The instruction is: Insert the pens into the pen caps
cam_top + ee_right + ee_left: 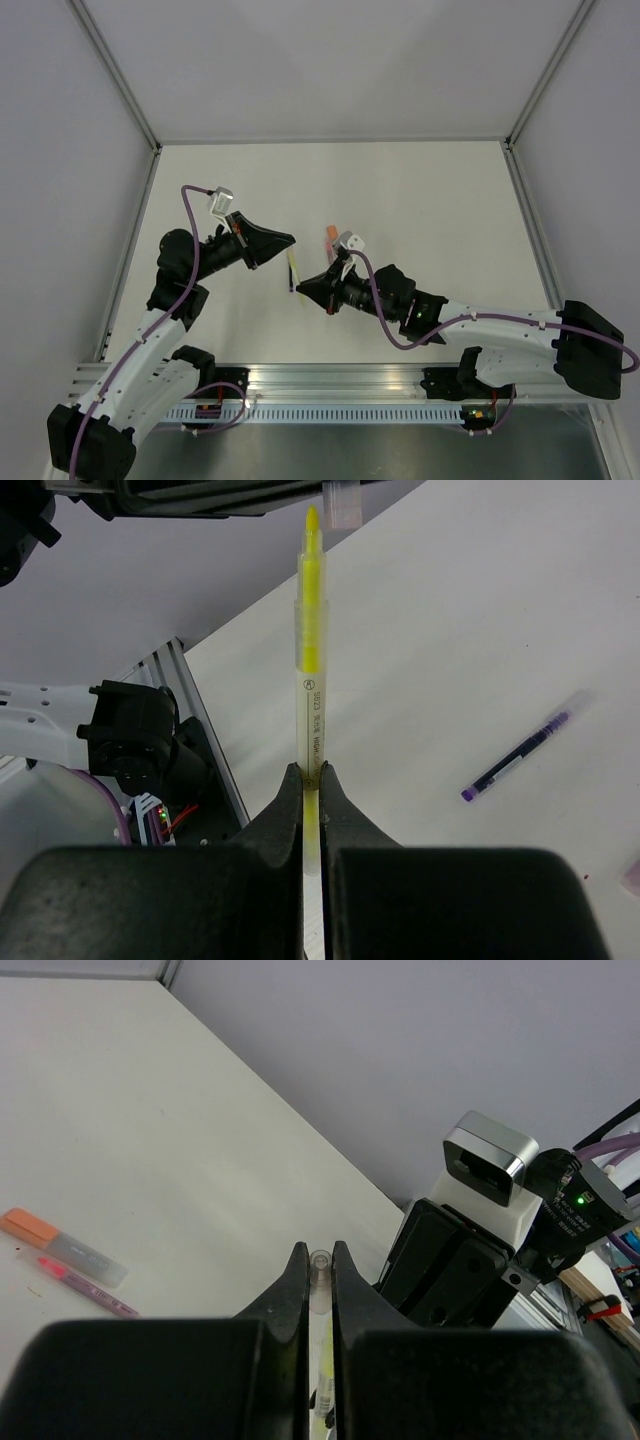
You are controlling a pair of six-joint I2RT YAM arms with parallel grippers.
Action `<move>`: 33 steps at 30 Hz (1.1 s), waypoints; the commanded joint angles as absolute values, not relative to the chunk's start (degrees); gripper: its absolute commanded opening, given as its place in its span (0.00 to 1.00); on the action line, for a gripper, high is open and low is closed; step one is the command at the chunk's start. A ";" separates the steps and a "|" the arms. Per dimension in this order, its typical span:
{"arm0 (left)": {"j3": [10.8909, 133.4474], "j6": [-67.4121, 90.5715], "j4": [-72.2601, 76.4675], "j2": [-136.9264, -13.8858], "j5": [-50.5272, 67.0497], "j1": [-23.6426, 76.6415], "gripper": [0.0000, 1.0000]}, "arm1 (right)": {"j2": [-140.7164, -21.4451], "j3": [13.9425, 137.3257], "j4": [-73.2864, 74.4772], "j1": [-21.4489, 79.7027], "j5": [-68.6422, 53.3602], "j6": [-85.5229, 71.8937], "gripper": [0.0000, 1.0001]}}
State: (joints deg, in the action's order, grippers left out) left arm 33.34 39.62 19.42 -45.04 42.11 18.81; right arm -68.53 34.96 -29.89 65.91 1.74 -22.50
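At bottom centre of the right wrist view the right end effector (311, 780) pinches the yellow pen (311, 660), its tip at the frame's top just left of the clear cap (341, 502) pinched by the left end effector (320, 1257), so aligning the two before pushing straight looks wise.

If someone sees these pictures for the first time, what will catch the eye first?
The yellow pen stands out first: the right gripper clamps its lower end, and its tip points toward a clear cap shut in the left gripper, above the middle of the table. Off to the side, a purple pen and an orange-ended pen lie on the white surface.
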 commanded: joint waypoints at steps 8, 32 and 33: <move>33.31 41.48 21.80 -43.95 42.01 18.63 0.02 | -66.71 34.45 -30.32 66.27 3.16 -21.62 0.00; 35.86 42.19 19.16 -44.38 41.22 18.63 0.02 | -66.80 34.80 -29.62 66.18 2.20 -21.62 0.00; 35.86 42.19 19.07 -44.38 40.96 18.63 0.02 | -66.71 34.72 -29.53 66.27 2.20 -21.71 0.00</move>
